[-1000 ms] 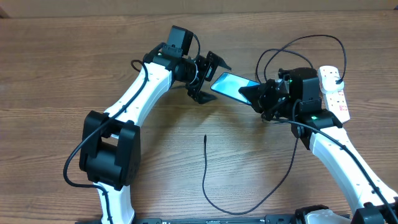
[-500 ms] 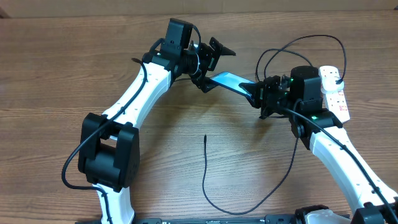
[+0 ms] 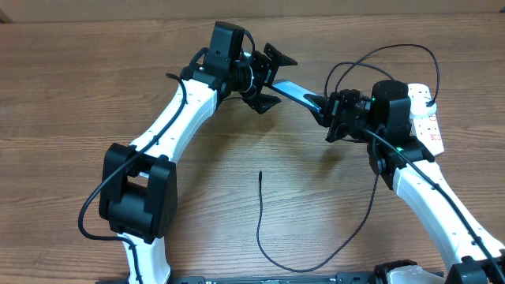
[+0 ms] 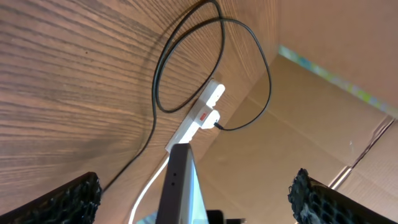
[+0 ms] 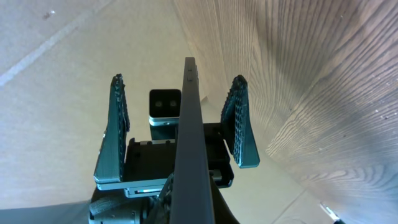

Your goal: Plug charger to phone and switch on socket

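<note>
The phone (image 3: pixel 298 95) is off the table and turned on its edge, with my right gripper (image 3: pixel 325 110) shut on its right end. My left gripper (image 3: pixel 272 79) is open and straddles the phone's left end without touching it. In the left wrist view the phone's dark edge (image 4: pixel 177 186) rises between the two wide-apart fingers (image 4: pixel 62 199). The right wrist view looks along the phone (image 5: pixel 193 124), edge-on, to the left gripper's fingers (image 5: pixel 241 121) on either side. The charger's connector tip (image 3: pixel 260 174) lies loose on the table, below the phone. The socket (image 3: pixel 428 126) lies at the right.
The black charger cable (image 3: pixel 272 256) loops along the front of the table and up past my right arm to the socket, with more loops behind it (image 3: pixel 379 55). A cardboard wall (image 4: pixel 323 118) stands beyond the table's far edge.
The right gripper has lifted the phone and turned it from lying flat to standing on edge. The left gripper has moved up and forward so its open fingers straddle the phone's end.
</note>
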